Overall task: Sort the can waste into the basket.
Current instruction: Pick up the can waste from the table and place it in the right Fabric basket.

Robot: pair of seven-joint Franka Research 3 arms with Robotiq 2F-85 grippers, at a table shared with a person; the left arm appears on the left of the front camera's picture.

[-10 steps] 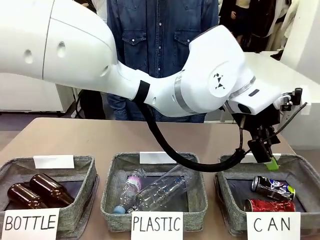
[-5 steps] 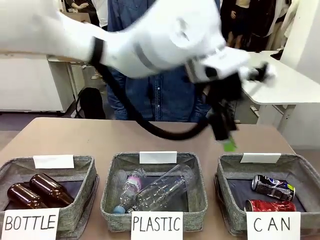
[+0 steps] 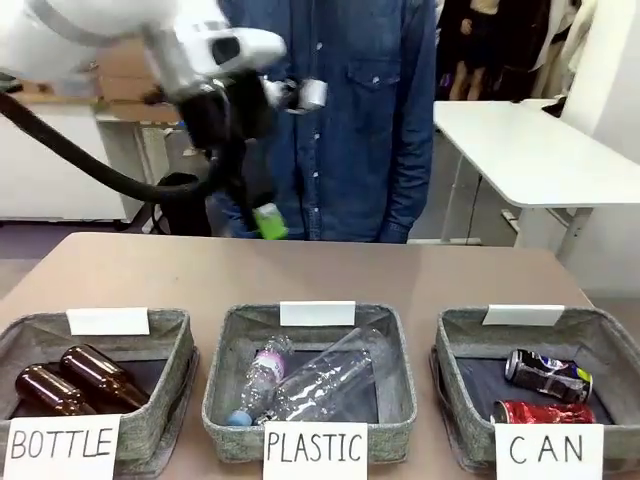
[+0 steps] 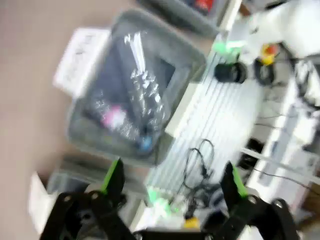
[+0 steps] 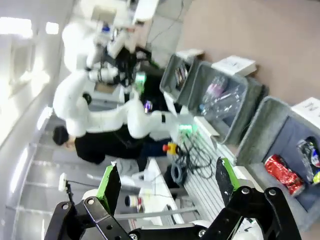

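Both pieces of can waste lie in the grey basket (image 3: 452, 352) signed "CAN" at the front right: a dark can (image 3: 547, 372) and, in front of it, a red can (image 3: 540, 411). My left gripper (image 3: 264, 222) hangs high over the table's far left-middle, well away from that basket. In the blurred left wrist view the left gripper (image 4: 173, 177) is open with nothing between its green pads. My right gripper (image 5: 167, 181) is open and empty too. From high up it looks down on the basket (image 5: 270, 131), the red can (image 5: 282, 172) and the dark can (image 5: 309, 152).
The middle basket (image 3: 222, 372) signed "PLASTIC" holds clear bottles (image 3: 320, 380). The left basket (image 3: 172, 372) signed "BOTTLE" holds brown bottles (image 3: 95, 378). A person in a denim shirt (image 3: 370, 120) stands at the far side. Bare tabletop (image 3: 400, 275) lies behind the baskets.
My left arm has swung up from just above the "CAN" basket and across to the left. The cans and baskets have not moved.
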